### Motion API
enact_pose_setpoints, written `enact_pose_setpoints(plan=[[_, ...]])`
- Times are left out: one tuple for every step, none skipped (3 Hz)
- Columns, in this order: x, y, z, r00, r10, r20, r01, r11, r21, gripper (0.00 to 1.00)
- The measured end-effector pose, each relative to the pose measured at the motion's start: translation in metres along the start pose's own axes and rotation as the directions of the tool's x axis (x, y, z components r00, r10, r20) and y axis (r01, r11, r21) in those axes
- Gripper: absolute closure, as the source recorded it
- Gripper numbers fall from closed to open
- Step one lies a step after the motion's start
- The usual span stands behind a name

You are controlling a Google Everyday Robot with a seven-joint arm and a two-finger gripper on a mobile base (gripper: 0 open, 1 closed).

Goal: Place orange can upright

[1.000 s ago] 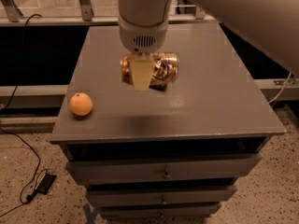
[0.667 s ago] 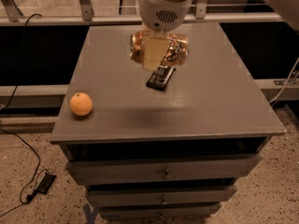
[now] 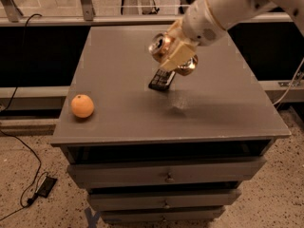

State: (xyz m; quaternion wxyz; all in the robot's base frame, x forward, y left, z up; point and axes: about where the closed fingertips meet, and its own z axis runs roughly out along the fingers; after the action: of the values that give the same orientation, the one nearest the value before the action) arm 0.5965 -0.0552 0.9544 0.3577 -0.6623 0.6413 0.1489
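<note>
The orange can (image 3: 167,51) is held in the air above the grey table top (image 3: 123,56), tilted, with its silver pull-tab end up and to the left. My gripper (image 3: 176,57) is shut on the can, its pale fingers (image 3: 179,55) clamped across the can's middle. The white arm comes in from the upper right. A flat black packet (image 3: 161,80) lies on the table just below the can.
A round orange fruit (image 3: 82,106) sits near the table's front left edge. The table is a drawer cabinet with a drawer front (image 3: 166,172) below. A black cable (image 3: 28,151) and adapter (image 3: 45,186) lie on the floor at the left. Metal railings stand behind.
The arm has swung so that it now enters from the upper right. The can has turned from lying level toward tilted and has been carried across above the table, uncovering the black packet.
</note>
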Motion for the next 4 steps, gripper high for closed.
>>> enact_pose_setpoints(plan=[[0.020,0.007,-0.014,0.991,0.088,0.105,-0.087,0.9961,-0.013,1.00],[0.018,0.007,-0.015,0.991,0.085,0.104,-0.085,0.9963,-0.012,1.00],[0.019,0.011,-0.013,0.966,0.131,0.222,-0.124,0.9912,-0.045,1.00],[0.042,0.024,-0.006,0.841,0.231,0.489,-0.200,0.9730,-0.115,1.00]])
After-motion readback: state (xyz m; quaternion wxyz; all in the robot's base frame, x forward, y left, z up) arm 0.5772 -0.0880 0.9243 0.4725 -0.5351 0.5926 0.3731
